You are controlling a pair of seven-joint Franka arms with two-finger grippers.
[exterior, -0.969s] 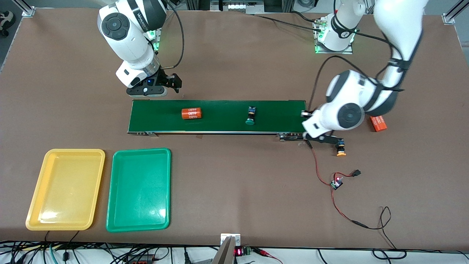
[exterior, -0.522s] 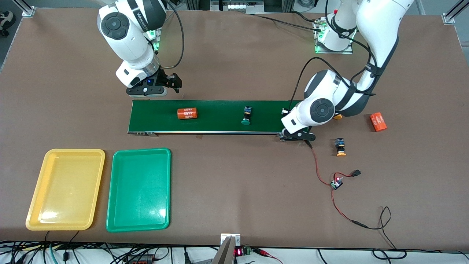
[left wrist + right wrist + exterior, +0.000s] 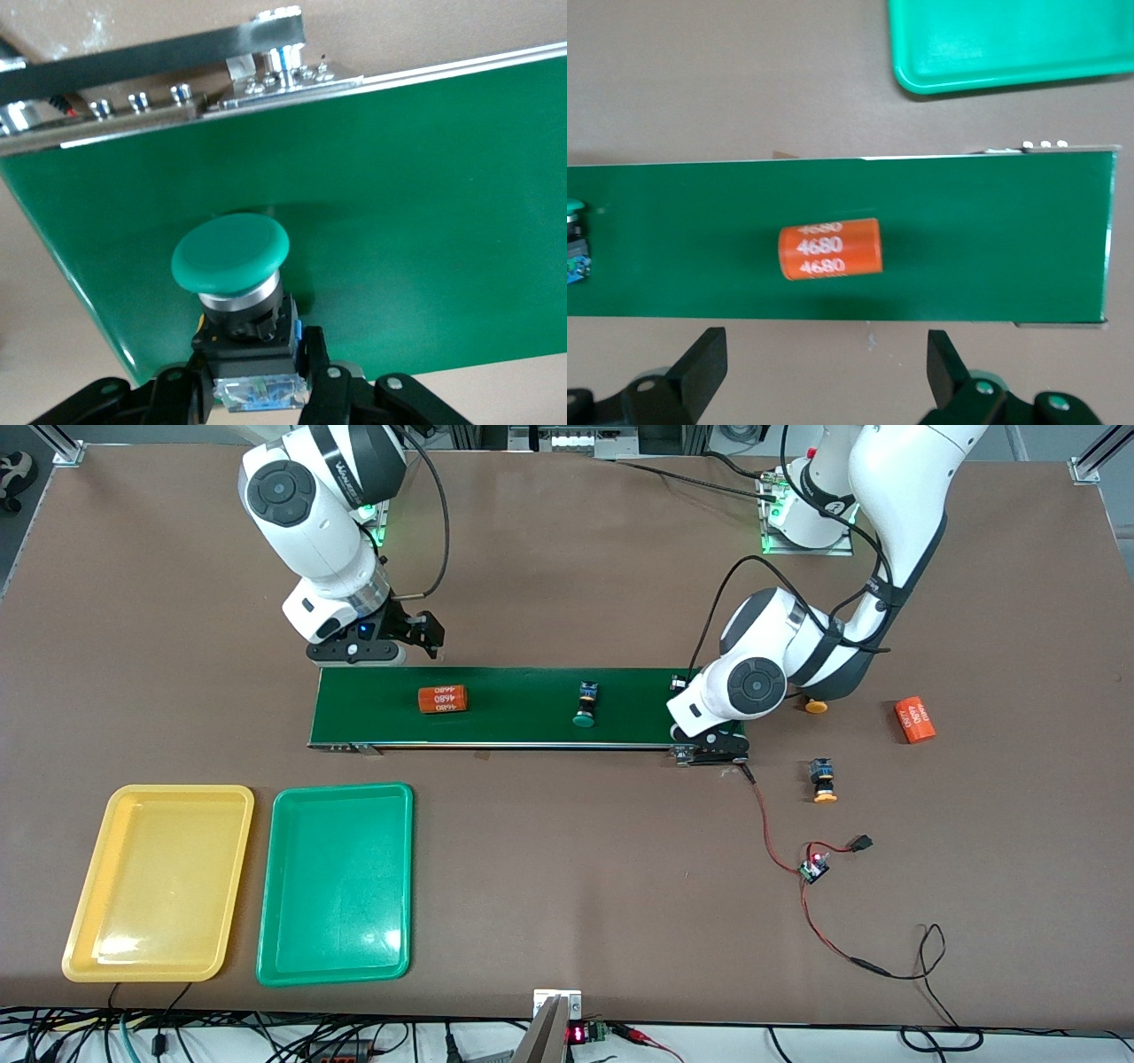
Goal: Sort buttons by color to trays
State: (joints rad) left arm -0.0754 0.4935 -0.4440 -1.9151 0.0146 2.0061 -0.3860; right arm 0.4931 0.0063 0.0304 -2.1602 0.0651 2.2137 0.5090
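1. First, closest to the front camera, the yellow tray and the green tray lay side by side toward the right arm's end of the table. Both were empty, so I judged that no sorting had been done.
2. A little farther off, toward the left arm's end, a small circuit board trailed red and black wire across the table. An orange button lay on the table near it, well apart from the trays.
3. The left gripper hung over the conveyor belt at that same end, pinching the black body of the held green button. Its cap sat low over the belt, close to the belt's end edge.
4. I took this step to be feeding that button onto the belt. Next the fingers would need to part and lift straight up, well away from the metal rail.
5. On the belt lay the loose green button about midway, and the orange cylinder nearer the right arm's end, with bare belt between them.
6. A second orange cap peeked out beside the left arm, and another cylinder lay past it.
7. Farthest, the right gripper waited with fingers spread wide and empty. It hung over the table just off the belt's farther edge, with open table around it.
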